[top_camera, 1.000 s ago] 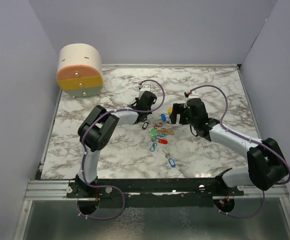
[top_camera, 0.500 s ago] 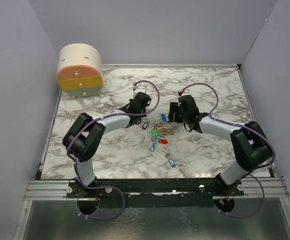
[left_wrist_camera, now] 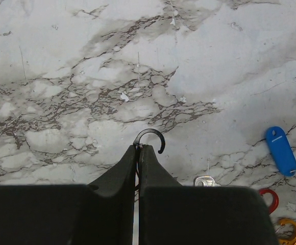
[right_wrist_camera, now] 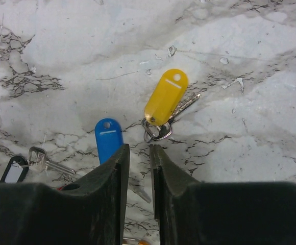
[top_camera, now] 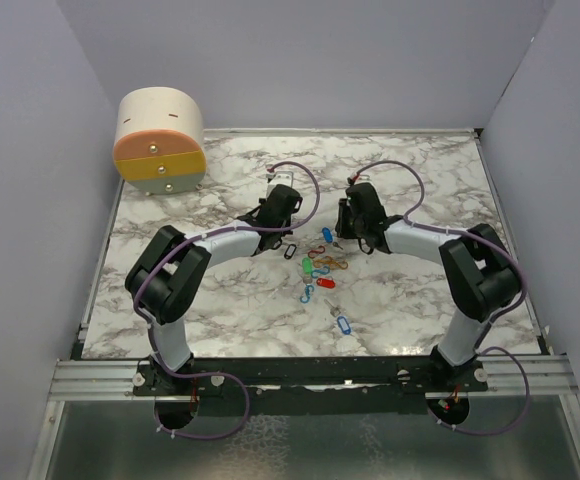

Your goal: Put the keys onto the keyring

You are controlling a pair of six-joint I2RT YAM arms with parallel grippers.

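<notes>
Left tool (left_wrist_camera: 139, 147) pinches thin black wire clip (left_wrist_camera: 149, 130); right tool (right_wrist_camera: 138, 148) jaws narrowly parted.

From above and behind the arm bases, the top external camera looks down over the whole table (top_camera: 220, 320); the wrist cameras sit close to it, looking down past the left gripper (left_wrist_camera: 139, 147) and right gripper (right_wrist_camera: 138, 148). All three views share the blue key (left_wrist_camera: 280, 150).
</notes>
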